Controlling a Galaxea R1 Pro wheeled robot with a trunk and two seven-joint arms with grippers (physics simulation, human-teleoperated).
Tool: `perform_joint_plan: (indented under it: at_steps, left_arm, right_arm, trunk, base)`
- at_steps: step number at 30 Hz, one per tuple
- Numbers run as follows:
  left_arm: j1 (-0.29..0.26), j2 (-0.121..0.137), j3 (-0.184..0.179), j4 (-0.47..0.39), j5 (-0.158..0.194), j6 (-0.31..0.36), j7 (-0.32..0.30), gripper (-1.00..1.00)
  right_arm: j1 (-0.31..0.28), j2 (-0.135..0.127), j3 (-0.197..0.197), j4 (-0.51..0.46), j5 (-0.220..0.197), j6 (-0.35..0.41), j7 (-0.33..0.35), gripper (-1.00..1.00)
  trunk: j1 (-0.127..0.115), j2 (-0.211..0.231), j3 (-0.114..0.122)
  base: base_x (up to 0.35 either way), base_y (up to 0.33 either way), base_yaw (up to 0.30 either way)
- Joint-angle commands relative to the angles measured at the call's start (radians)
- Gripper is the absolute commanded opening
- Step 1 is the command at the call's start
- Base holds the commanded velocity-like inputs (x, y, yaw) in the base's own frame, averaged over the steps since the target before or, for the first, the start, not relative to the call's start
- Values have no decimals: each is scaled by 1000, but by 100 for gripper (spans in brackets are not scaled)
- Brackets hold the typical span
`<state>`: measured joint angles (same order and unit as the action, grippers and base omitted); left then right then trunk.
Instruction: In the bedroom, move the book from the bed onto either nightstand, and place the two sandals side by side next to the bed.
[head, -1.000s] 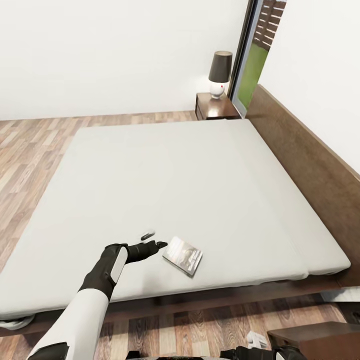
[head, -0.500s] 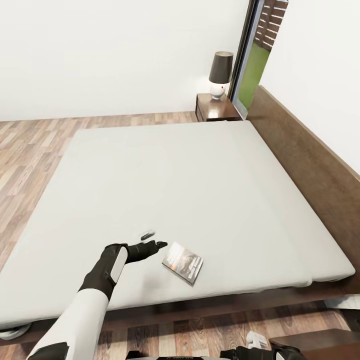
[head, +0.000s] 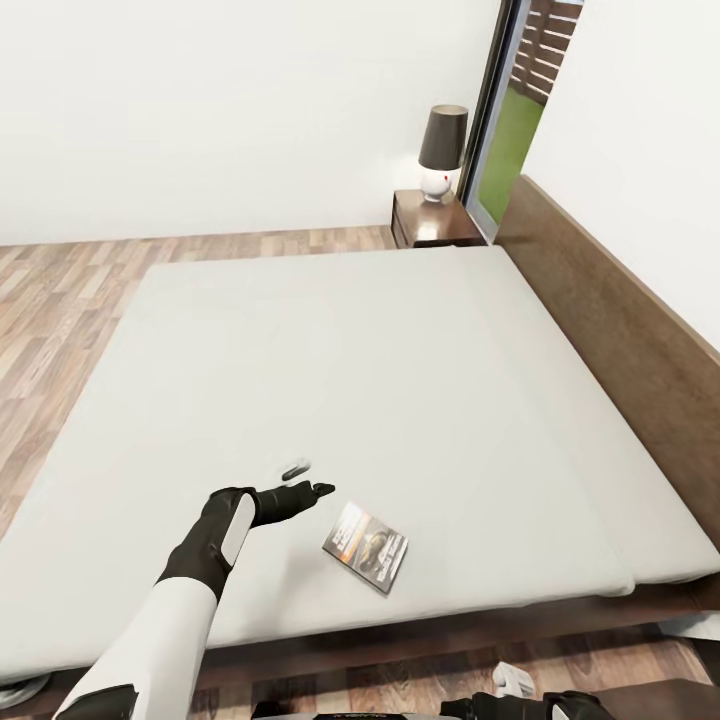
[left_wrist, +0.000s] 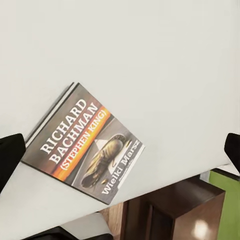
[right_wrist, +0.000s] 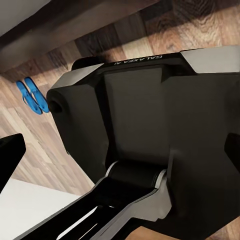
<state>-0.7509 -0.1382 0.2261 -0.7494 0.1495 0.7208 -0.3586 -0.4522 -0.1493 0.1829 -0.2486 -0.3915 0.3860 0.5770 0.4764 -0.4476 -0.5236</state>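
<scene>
The book (head: 366, 541) lies flat on the pale mattress of the bed (head: 380, 350), close to its near edge. My left gripper (head: 308, 479) hovers open just left of and slightly beyond the book, nothing between its fingers. In the left wrist view the book (left_wrist: 82, 145) shows its "RICHARD BACHMAN" cover between the spread fingertips (left_wrist: 10, 155). A nightstand (head: 432, 220) stands at the far side of the bed, by the headboard. The two blue sandals (right_wrist: 32, 96) lie side by side on the wood floor in the right wrist view. My right gripper (right_wrist: 120, 150) is open, low beside my base.
A lamp (head: 441, 150) with a dark shade stands on the far nightstand. The dark headboard (head: 610, 310) runs along the bed's right side. A window (head: 510, 120) sits behind the nightstand. Wood floor (head: 60, 290) lies open to the left of the bed.
The whole view has shifted, so the camera moved. The book now sits lower in the picture, nearer than my left gripper. The dark cabinet corner at bottom right has slid lower in view.
</scene>
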Motion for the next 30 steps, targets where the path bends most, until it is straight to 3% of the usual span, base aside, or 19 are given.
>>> perform_joint_plan:
  at_steps: [1, 27, 30]
  left_arm:
    - [-1, -1, 6, -1, 3, 8, -2, 100]
    - [-1, -1, 6, -2, 3, 8, 0, 100]
    - [-1, -1, 6, -2, 4, 8, 0, 100]
  right_arm:
    - [0, -1, 7, -1, -10, 6, 0, 100]
    - [0, -1, 7, -1, -10, 7, 0, 100]
    - [0, -1, 7, -1, -10, 6, 0, 100]
  trunk:
    - [1, -1, -1]
    - [1, -1, -1]
    - [12, -22, -11]
  base:
    - [13, 0, 0]
    - [21, -23, 0]
    - [0, 0, 0]
